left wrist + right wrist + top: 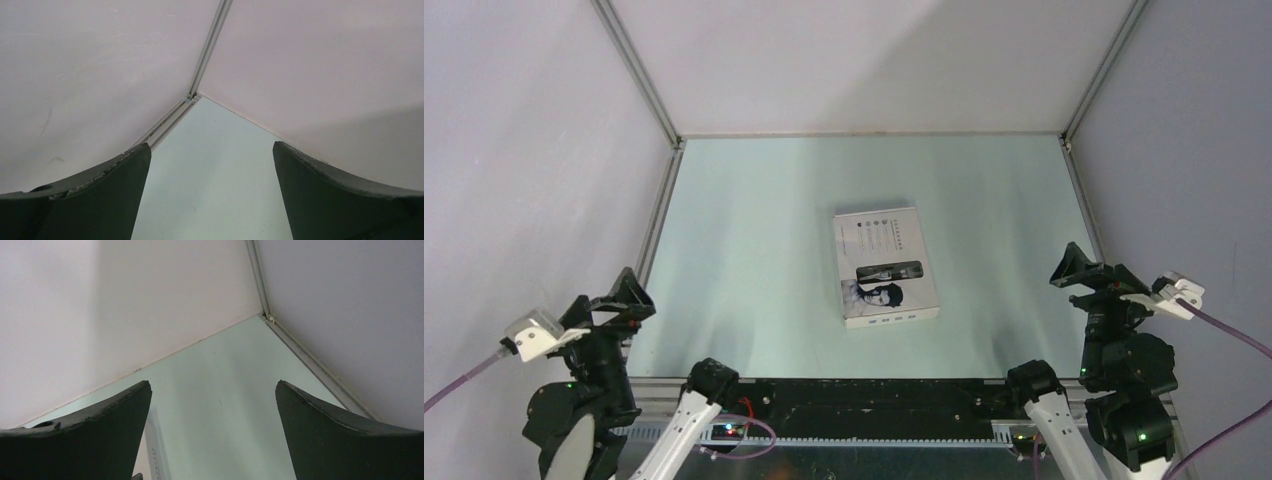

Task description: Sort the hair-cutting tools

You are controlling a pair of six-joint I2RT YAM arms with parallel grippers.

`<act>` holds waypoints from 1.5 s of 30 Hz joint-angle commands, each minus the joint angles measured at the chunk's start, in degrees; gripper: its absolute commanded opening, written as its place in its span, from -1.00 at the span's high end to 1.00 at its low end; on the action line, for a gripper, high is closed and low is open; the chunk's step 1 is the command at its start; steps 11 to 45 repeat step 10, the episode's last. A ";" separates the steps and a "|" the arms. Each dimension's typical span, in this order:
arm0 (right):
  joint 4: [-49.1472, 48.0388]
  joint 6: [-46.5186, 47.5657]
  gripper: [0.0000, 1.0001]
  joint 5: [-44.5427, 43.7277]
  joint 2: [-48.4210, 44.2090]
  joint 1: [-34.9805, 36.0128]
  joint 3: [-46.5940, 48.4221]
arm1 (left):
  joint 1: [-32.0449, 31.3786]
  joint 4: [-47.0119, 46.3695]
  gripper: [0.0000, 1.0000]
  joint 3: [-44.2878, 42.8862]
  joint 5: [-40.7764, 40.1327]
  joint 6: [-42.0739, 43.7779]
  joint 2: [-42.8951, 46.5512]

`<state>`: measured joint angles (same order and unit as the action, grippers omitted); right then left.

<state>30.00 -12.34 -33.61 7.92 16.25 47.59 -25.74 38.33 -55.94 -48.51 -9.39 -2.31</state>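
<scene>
A flat white box [885, 266] with a printed lid lies shut near the middle of the pale green table [764, 250]; its edge also shows in the right wrist view [150, 450]. The hair-cutting tools, the small black pieces, are out of view. My left gripper [624, 297] is open and empty, raised over the table's near left corner, far from the box; the left wrist view shows its fingers [100, 200] wide apart over bare table. My right gripper [1079, 270] is open and empty, raised at the near right, its fingers [325, 440] wide apart.
Grey enclosure walls with aluminium corner rails [639, 80] stand on the left, back and right of the table. A black strip with cables [864, 400] runs along the near edge between the arm bases.
</scene>
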 commanded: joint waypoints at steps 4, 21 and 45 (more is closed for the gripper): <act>-1.48 1.40 -0.99 -1.99 -1.40 -0.24 1.19 | 0.20 -4.31 -0.99 1.66 -2.94 3.62 2.04; -0.92 0.42 -0.99 -1.50 -1.41 -0.24 1.17 | 0.24 -4.59 -0.99 1.60 -2.79 3.67 2.09; -0.92 0.42 -0.99 -1.50 -1.41 -0.24 1.17 | 0.24 -4.59 -0.99 1.60 -2.79 3.67 2.09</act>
